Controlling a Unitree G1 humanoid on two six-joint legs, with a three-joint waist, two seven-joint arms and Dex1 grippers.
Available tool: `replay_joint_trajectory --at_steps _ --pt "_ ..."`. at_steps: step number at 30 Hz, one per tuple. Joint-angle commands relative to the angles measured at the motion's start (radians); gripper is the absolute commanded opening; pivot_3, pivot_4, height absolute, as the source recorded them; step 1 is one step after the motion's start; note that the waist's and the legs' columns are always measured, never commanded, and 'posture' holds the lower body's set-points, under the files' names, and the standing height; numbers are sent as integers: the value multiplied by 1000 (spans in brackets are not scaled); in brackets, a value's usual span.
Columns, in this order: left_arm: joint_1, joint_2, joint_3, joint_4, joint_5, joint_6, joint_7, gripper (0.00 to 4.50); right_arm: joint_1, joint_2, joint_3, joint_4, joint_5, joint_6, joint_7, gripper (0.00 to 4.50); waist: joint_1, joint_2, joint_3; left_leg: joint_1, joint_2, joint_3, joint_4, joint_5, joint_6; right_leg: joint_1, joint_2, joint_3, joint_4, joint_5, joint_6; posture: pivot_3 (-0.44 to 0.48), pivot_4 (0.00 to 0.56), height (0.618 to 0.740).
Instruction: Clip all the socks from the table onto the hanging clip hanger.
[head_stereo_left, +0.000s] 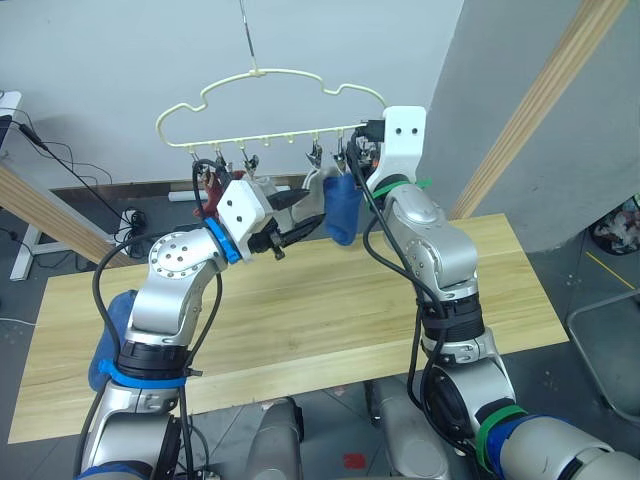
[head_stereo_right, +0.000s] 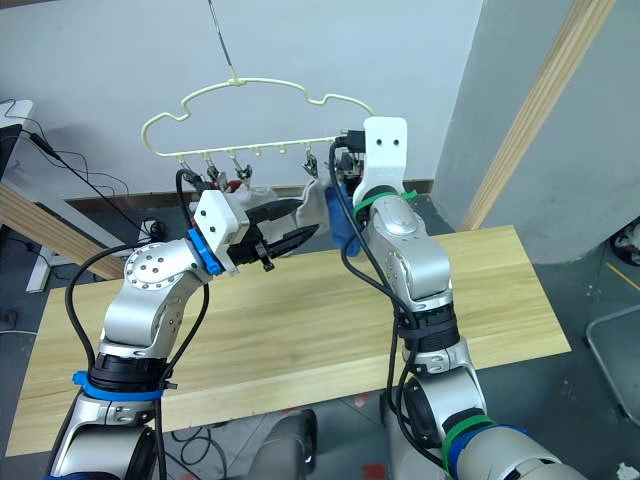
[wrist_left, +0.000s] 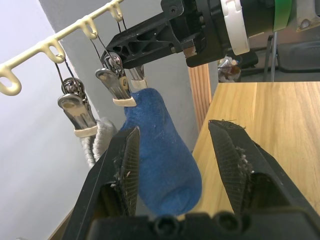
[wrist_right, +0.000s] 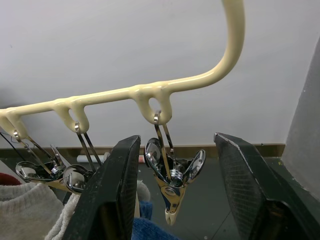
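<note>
The pale yellow clip hanger (head_stereo_left: 270, 72) hangs over the far edge of the table (head_stereo_left: 300, 310). A blue sock (wrist_left: 160, 155) hangs from one silver clip, a light grey sock (wrist_left: 97, 140) from the clip beside it, and a bit of rust red sock (head_stereo_left: 212, 183) shows further left. My left gripper (wrist_left: 175, 127) is open, its fingers pointing towards the blue sock without touching it. My right gripper (wrist_right: 177, 137) is raised to the hanger bar and open around the empty end clip (wrist_right: 172, 177). Something blue (head_stereo_left: 112, 320), perhaps a sock, lies on the table behind my left arm.
Square wooden poles slant up at the right (head_stereo_left: 540, 100) and at the left (head_stereo_left: 50, 215) of the table. A grey partition (head_stereo_left: 560, 180) stands behind the right end. Cables (head_stereo_left: 70, 170) lie on the floor at the back left.
</note>
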Motion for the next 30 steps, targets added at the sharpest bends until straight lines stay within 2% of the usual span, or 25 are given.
replay_joint_trajectory --at_steps 1,14,30 --pt "5 -2 -7 -34 0 -18 2 2423 -15 62 18 -53 22 -2 5 2432 0 0 0 0 0 0 0 0 0 0 0 0 0 0 0 -169 297 740" --pt "7 1 -4 -30 5 -21 3 2423 -25 36 44 -24 60 -7 99 2432 0 0 0 0 0 0 0 0 0 0 0 0 0 0 0 -159 298 740" --pt "6 2 -2 -23 11 -28 -5 2423 -15 25 56 -1 14 -23 87 2432 0 0 0 0 0 0 0 0 0 0 0 0 0 0 0 -158 297 740"
